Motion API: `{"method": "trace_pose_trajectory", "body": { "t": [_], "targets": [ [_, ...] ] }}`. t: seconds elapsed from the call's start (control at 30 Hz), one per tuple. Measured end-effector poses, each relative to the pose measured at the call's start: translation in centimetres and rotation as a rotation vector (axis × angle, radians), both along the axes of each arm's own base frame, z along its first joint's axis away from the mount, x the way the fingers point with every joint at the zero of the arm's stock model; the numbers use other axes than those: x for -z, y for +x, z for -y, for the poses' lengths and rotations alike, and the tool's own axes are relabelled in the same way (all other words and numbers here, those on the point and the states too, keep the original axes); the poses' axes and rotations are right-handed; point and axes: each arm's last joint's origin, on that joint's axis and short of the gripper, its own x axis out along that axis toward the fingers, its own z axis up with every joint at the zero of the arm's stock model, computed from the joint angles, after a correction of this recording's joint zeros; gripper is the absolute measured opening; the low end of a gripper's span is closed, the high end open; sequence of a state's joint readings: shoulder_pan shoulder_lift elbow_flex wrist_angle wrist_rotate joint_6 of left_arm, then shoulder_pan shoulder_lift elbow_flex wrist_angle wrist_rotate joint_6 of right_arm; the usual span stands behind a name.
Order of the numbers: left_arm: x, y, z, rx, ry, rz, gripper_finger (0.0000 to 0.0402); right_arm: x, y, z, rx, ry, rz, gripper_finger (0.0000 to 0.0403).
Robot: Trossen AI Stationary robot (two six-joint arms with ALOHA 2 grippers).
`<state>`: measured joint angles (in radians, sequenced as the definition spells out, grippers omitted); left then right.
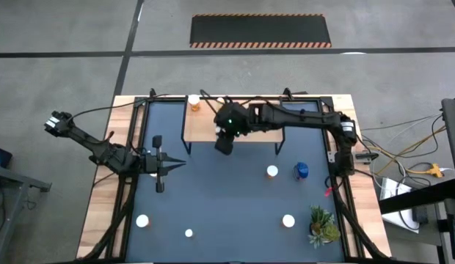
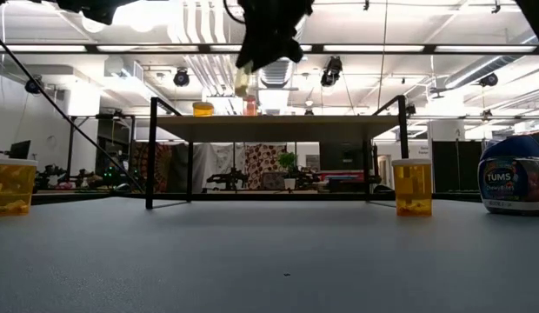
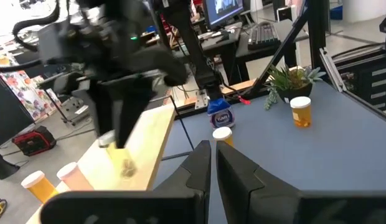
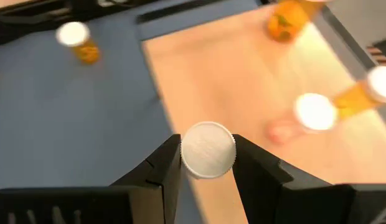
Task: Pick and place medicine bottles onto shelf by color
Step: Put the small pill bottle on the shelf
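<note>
My right gripper [image 1: 225, 138] reaches over the near left part of the wooden shelf [image 1: 257, 133] and is shut on a pale white-capped bottle [image 2: 243, 83], held above the board. A pale pink bottle [image 4: 286, 127] and orange bottles [image 4: 362, 94] stand on the shelf top. More orange white-capped bottles [image 1: 272, 171] [image 1: 288, 220] [image 1: 142, 220], a small one [image 1: 188, 233] and a blue bottle [image 1: 301, 171] stand on the dark mat. My left gripper [image 1: 167, 165] waits shut over the mat's left side, touching nothing. My right gripper pinches the pale bottle at its white cap [image 4: 208, 149], one finger [image 4: 162, 167] on either side. The fingers come from above, pointing down. The bottle hangs below them, lifted clear of the shelf top [image 2: 278, 117] and slightly tilted.
The shelf stands on thin black legs [image 2: 150, 161] at the mat's far side. A small green plant [image 1: 323, 226] sits at the near right corner. Black frame bars [image 1: 132, 183] run along the table's sides. Bare mat [image 1: 227, 198] lies between the shelf and the near bottles.
</note>
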<state>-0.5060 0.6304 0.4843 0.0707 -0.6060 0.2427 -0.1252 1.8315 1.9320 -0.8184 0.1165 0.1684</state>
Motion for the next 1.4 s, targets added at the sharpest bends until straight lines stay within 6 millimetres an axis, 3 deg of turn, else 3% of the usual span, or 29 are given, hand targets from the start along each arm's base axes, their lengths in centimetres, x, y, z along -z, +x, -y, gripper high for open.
{"method": "trace_pose_trajectory", "body": {
  "t": [0.27,1.0,1.4],
  "targets": [
    [0.1,0.0,0.0,-0.001,0.006,-0.011,0.0008,1.3,0.2,2.7,0.055,0.028,-0.044,0.0120],
    [0.1,0.0,0.0,0.000,0.005,-0.010,0.0008,2.2,0.0,2.9,0.064,0.035,-0.066,0.0123],
    [0.1,0.0,0.0,0.000,0.005,-0.010,0.0008,2.1,0.0,2.9,0.065,0.035,-0.065,0.0188]
  ]
}}
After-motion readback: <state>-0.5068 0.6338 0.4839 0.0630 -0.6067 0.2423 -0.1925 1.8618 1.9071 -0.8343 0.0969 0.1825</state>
